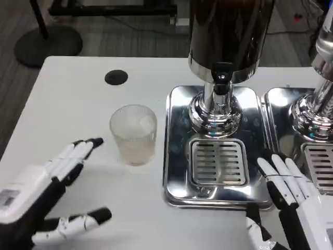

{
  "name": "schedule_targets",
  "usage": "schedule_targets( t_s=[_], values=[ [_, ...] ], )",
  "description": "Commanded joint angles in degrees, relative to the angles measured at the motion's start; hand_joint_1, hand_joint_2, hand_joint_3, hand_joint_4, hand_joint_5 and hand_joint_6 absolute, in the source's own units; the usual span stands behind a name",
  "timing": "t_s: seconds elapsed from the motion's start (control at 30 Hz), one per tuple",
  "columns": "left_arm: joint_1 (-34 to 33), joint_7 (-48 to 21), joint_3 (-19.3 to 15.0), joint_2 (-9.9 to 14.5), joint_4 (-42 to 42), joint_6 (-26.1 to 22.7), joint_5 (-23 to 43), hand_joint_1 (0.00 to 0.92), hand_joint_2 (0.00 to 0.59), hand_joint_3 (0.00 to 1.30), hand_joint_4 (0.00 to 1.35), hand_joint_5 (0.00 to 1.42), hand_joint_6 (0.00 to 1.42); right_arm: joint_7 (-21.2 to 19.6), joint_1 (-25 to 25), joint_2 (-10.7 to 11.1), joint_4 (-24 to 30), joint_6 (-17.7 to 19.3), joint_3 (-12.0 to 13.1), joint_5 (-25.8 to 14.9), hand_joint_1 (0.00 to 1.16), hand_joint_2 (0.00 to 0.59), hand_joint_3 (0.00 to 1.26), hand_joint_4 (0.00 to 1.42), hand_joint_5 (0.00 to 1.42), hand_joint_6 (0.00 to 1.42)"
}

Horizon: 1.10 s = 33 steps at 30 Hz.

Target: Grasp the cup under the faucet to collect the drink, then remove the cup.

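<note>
Cup (133, 134): clear ribbed glass, upright on the white table (73, 104), standing just left of the dispenser's steel base tray (177, 156). Not under the faucet (222, 78); the faucet's black tap handle sits up and to the right of the cup, over the slotted drip grate (217, 162). Cup contents cannot be judged; the glass looks cloudy.

Dispenser (229, 36): dark glossy body on a chrome pedestal, centred on the tray behind the grate. The tray's raised left rim lies between the cup and the grate.

Left hand (47, 198): lower left of the cup, fingers spread and released, grasping nothing. Upper fingertips (93, 142) point toward the cup and stop near its left side, not touching. Thumb extends below, well apart from the cup.

Right hand (289, 198): at the tray's lower right corner, fingers extended upward and apart, nothing held. Its fingertips overlap the tray's right edge in the picture; contact cannot be told.

Other things: a black round disc (116, 77) on the table, beyond the cup. A second dispenser (317, 99) with its own tray and grate stands right of the first tray, cut by the picture edge. A dark round stand base (47, 44) on the floor beyond the table's far left corner.
</note>
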<state>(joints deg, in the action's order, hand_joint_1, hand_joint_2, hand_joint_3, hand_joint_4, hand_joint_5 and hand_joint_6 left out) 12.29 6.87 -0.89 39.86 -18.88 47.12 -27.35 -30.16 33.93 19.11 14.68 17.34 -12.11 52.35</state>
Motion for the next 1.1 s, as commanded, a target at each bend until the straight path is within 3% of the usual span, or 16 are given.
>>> schedule_targets(
  t_s=[0.03,0.53,1.1],
  values=[
    [-2.6,-2.1,-0.1,-0.8,-0.7,-2.7,1.8,0.000,0.083,0.00,0.00,0.01,0.09,-0.2,0.1,-0.8,0.4,0.1,-0.5,0.0,0.39,0.526,0.15,0.08,0.07,0.18],
    [-14.8,-5.8,1.2,-6.0,-9.0,-13.1,5.3,0.000,0.050,0.00,0.00,0.07,0.12,-0.8,-0.5,-1.9,0.1,0.2,-1.2,0.0,0.42,0.526,0.17,0.10,0.09,0.19],
    [-29.8,-7.4,10.5,-7.7,-24.7,-15.0,1.3,0.003,0.031,0.00,0.00,0.10,0.14,-0.7,-0.1,-2.3,1.1,0.2,-1.2,0.1,0.43,0.526,0.18,0.11,0.10,0.20]
  ],
)
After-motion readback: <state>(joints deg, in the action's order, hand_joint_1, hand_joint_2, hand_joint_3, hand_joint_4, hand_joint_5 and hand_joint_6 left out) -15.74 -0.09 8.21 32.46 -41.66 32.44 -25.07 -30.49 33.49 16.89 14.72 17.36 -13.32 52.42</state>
